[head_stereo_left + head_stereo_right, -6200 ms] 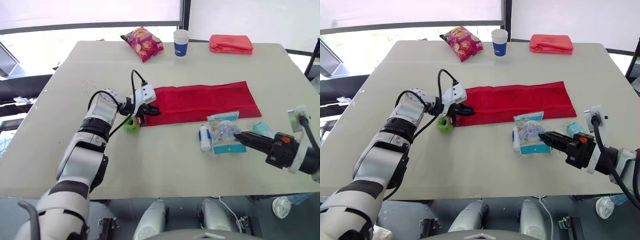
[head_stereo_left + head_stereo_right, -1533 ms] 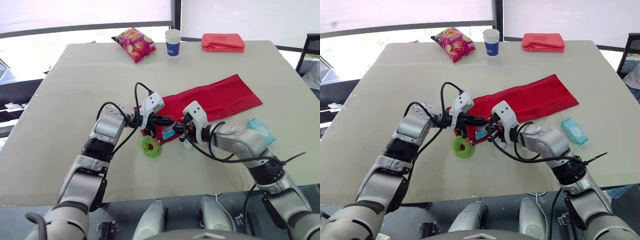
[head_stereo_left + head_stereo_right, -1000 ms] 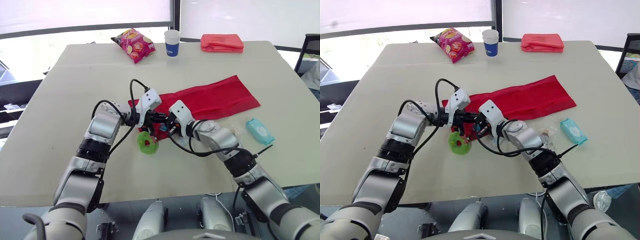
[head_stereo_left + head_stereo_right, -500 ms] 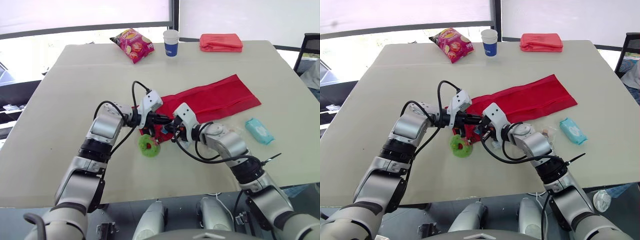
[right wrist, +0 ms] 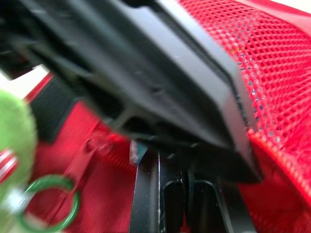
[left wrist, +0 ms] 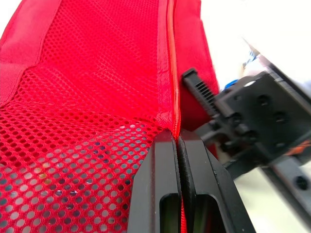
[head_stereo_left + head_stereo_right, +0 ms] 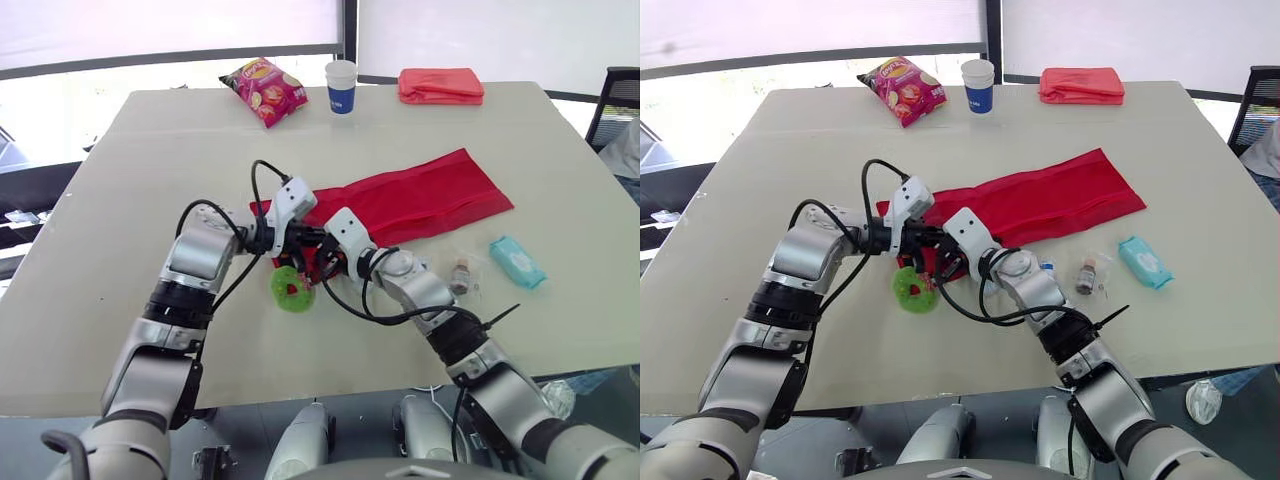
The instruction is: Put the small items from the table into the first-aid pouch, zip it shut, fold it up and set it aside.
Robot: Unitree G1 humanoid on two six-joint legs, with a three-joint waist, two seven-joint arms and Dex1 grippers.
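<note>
Packing part done; pouch open.
Left gripper pinches the pouch's mouth edge; right gripper beside it, grip unclear; bottle and wipes pack lie near pouch.

Bagged bottle (details too small)

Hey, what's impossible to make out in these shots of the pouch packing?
What is inside the red pouch: eye views, both grippers cover its opening.
What the right gripper holds: right wrist view, left gripper blocks it.
Small bottle label: too small, eye views.
</note>
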